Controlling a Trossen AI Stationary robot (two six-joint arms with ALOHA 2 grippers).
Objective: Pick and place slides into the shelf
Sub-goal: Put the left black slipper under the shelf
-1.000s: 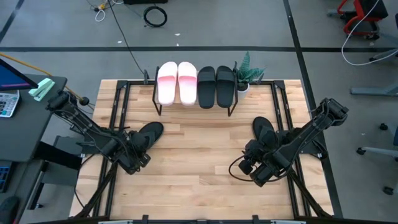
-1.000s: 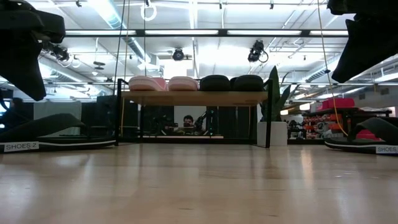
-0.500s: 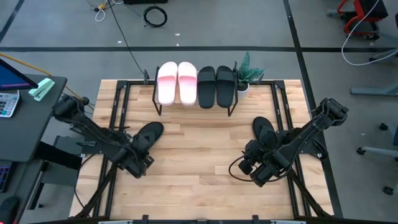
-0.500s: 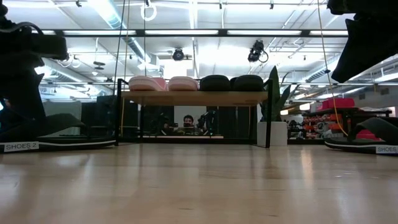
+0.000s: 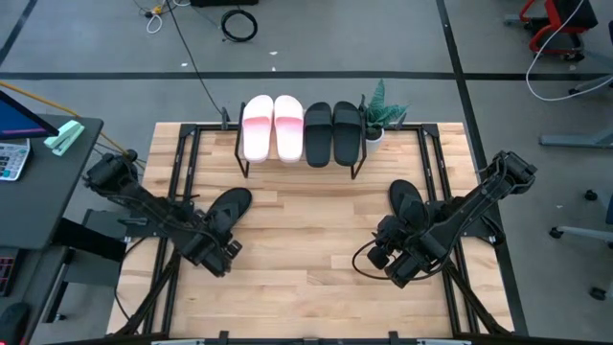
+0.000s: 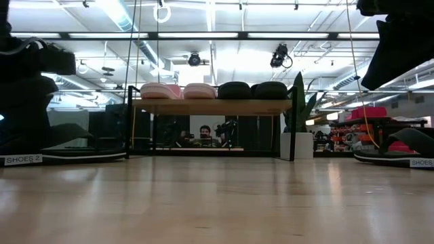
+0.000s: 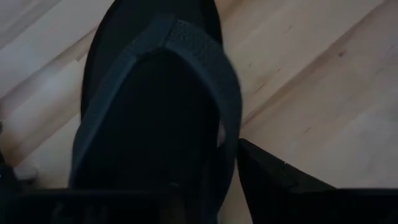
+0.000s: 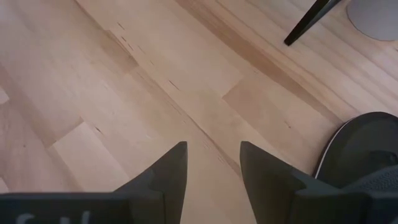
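Four slides [image 5: 303,129] on shelf [image 5: 359,161], two on table [image 5: 306,249]; left tool [image 5: 218,255] grip unclear, right tool [image 5: 383,257] open

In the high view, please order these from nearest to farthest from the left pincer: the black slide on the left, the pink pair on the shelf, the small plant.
1. Black slide, on the table beside the left pincer.
2. Pink pair, at the shelf's left end.
3. Small plant, past the shelf's right end.

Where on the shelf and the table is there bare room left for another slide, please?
The shelf top is crowded: two pink and two black slides fill it. The tabletop is bare between the left black slide and the right black slide.
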